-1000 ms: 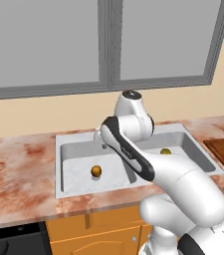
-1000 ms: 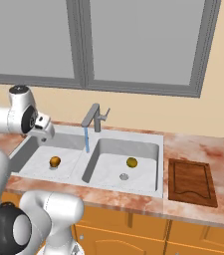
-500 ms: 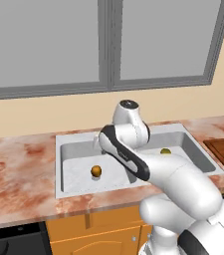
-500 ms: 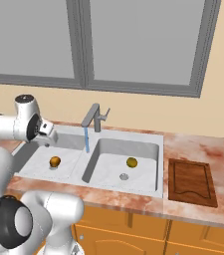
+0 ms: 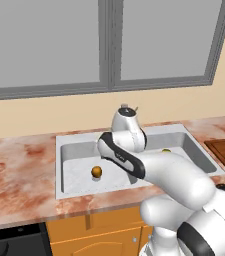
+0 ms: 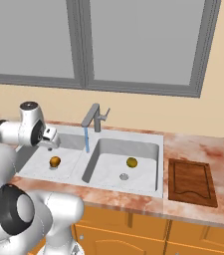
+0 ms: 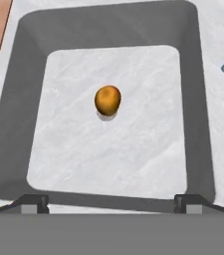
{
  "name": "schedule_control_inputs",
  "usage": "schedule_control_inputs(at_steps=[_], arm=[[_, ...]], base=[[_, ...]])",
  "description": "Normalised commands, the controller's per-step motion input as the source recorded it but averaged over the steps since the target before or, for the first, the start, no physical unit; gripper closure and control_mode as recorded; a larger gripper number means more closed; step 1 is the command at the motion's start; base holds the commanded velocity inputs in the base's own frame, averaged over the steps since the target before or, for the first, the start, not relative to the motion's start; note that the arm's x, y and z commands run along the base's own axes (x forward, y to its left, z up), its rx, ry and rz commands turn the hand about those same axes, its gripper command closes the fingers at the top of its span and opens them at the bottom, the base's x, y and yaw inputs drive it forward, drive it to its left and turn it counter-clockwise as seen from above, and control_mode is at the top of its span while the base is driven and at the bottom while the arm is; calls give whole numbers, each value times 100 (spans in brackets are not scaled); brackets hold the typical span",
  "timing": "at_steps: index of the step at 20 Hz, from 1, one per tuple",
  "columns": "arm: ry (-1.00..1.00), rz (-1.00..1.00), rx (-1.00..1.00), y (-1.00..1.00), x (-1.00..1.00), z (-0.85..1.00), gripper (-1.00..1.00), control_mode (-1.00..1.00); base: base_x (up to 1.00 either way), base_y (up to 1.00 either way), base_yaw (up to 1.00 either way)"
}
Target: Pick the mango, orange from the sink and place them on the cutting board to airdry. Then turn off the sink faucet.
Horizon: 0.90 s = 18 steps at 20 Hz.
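Count on inspection — one sink point(image 6: 148, 187) with two basins, one faucet point(image 6: 95, 117), one cutting board point(image 6: 192, 182). Fruit: two pieces — one orange point(image 6: 55, 161) in the left basin, one mango point(image 6: 132, 162) in the right.

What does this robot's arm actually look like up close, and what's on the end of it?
The arm is made of glossy white, rounded segments with dark grey-black bands at the joints. A white hand with dark details ends it. The gripper has two small dark finger tips. No loose cables show.

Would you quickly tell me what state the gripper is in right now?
Gripper: open, holding nothing, above the orange in the sink.
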Motion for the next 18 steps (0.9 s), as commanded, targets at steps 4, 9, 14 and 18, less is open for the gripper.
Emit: schedule_control_inputs(at_steps=[4,9,14,18], arm=[[0,0,0,2,19,-37,-100,-100],[0,0,0,3,19,-29,-100,-100],[0,0,0,2,11,-23,-100,-100],[0,0,0,5,15,-24,-100,-100]], base=[[0,0,0],[0,0,0],[0,0,0],[0,0,0]])
